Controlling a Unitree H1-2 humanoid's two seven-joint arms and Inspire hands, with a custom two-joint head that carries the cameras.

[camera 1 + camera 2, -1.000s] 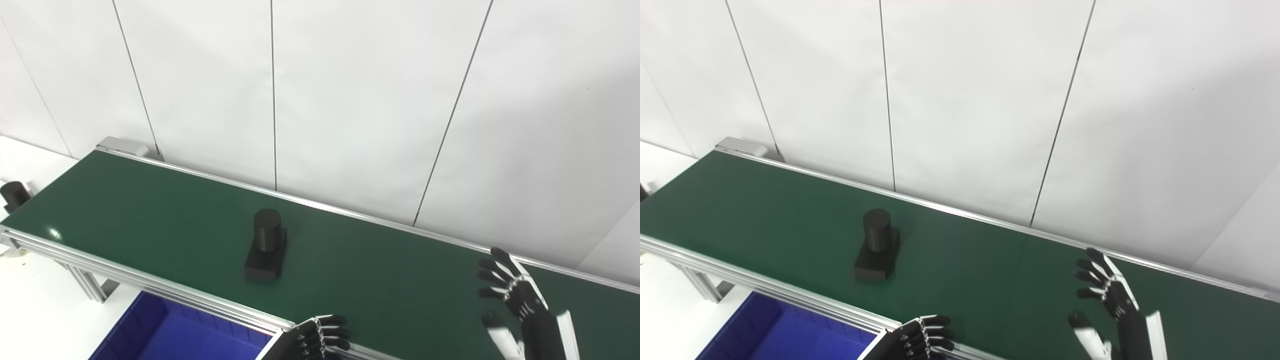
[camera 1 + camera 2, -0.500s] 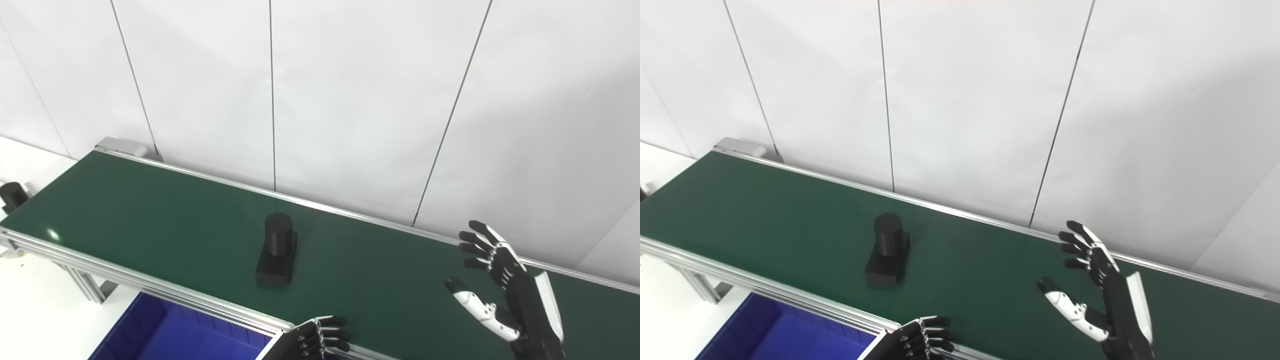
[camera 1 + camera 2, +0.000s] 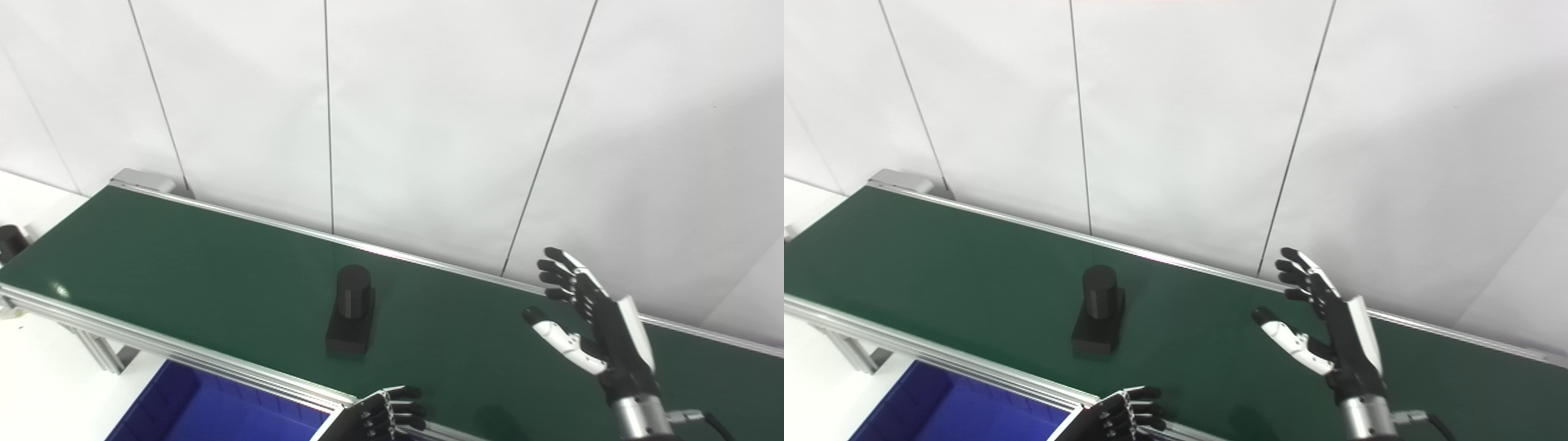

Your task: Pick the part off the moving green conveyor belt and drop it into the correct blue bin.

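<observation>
While the black part (image 3: 350,318), a cylinder on a square base, stands upright mid-belt, left eye view has the green conveyor belt (image 3: 184,269) running diagonally along a white panelled wall (image 3: 429,122), aluminium rails both sides. Blue bin (image 3: 208,410) sits below the near rail. Right robot hand (image 3: 588,318) is raised over the belt, fingers spread wide, empty, well apart from the part.

Right eye view: left robot hand (image 3: 1127,416) at the near rail, fingers curled; grip unclear.

Right hand (image 3: 591,318) raised, fingers spread — left hand (image 3: 386,416) low, curled.
</observation>
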